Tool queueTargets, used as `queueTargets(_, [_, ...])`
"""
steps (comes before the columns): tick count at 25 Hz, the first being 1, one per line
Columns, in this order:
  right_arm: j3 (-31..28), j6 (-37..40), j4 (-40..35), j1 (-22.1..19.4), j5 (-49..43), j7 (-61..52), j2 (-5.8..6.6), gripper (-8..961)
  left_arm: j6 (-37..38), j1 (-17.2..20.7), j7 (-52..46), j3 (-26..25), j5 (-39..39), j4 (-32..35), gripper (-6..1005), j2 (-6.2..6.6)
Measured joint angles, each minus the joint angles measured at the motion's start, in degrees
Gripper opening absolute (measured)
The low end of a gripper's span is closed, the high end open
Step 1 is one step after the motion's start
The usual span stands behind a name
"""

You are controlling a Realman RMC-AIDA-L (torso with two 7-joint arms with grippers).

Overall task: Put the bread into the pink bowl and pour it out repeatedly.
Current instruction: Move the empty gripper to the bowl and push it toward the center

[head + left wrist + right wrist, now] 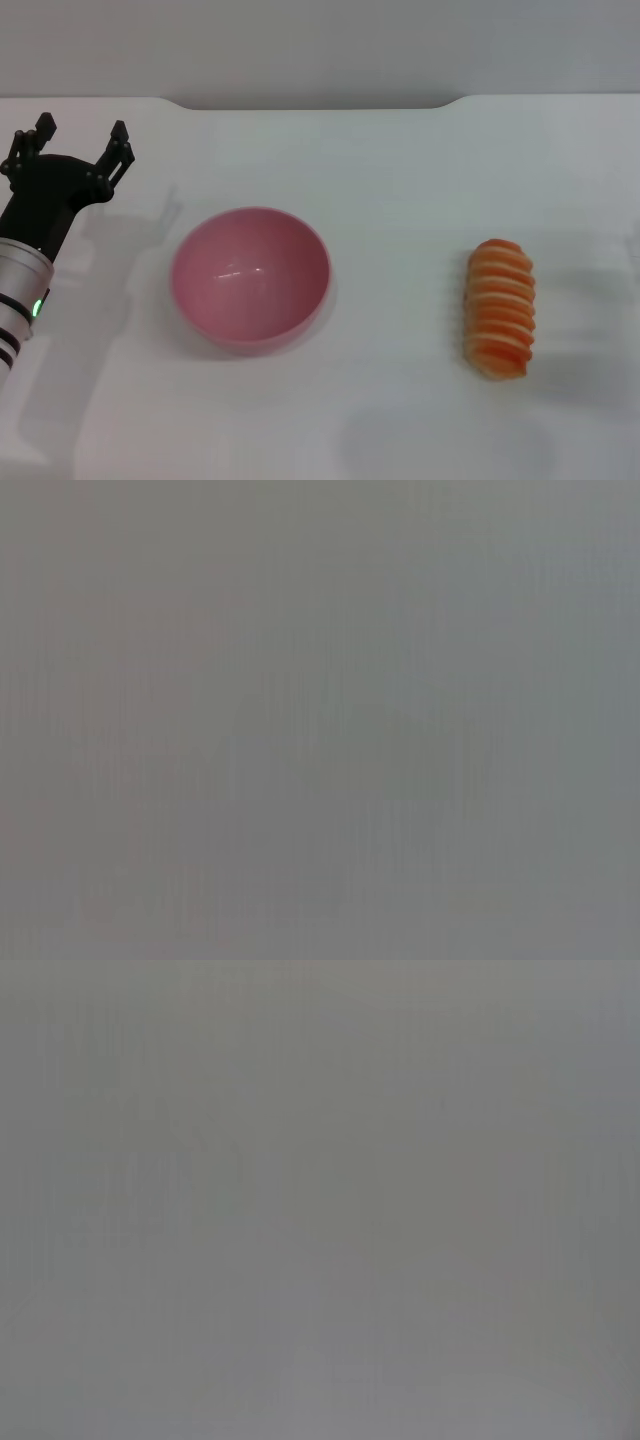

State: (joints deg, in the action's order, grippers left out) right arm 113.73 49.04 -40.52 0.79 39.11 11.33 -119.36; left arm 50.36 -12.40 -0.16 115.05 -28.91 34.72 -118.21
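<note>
1. The left end effector [80,142] hung near the tabletop's left edge, its two dark fingers spread wide with nothing between them, well apart from the bowl.
2. The right end effector was out of the head view, and both wrist views showed only blank grey, so its state could not be told.
3. The pink bowl [250,277] stood upright and empty on the white tabletop [400,180], left of centre, between the left end effector and the loaf.
4. The bread [500,307] lay on its side towards the tabletop's right edge, well apart from the bowl, its length running from the far edge towards the near edge.
5. The step in hand appeared to be the first pick: the bread had not yet been put in.
6. To do it well, the arm nearest the loaf, likely the right, should close across its narrow width near the middle, gently enough that the ridges do not crush.
7. It should be lifted clear of the rim and released low over the bowl's centre, since a loaf about as long as the bowl is wide could bridge the rim or tip the bowl.
</note>
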Motion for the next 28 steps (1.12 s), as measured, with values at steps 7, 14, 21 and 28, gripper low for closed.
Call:
queueTargets(7, [0.0, 0.0, 0.0, 0.0, 0.0, 0.0, 0.00, 739, 0.0, -0.1, 0.1, 0.5, 0.0, 0.1, 857, 0.00])
queueTargets(14, [0.0, -0.2, 0.0, 0.1, 0.0, 0.0, 0.00, 739, -0.2, 0.3, 0.2, 1.6, 0.1, 1.2, 858, 0.09])
queueTargets(21, [0.0, -0.4, 0.0, 0.2, 0.0, 0.0, 0.04, 739, -16.1, 3.2, 0.4, -1.5, 3.9, 14.7, 858, 2.10])
queueTargets(28, [0.0, -0.5, -0.1, 0.3, 0.0, 0.0, 0.09, 739, -44.6, 8.0, 0.4, -12.0, 16.4, 38.9, 858, 1.43])
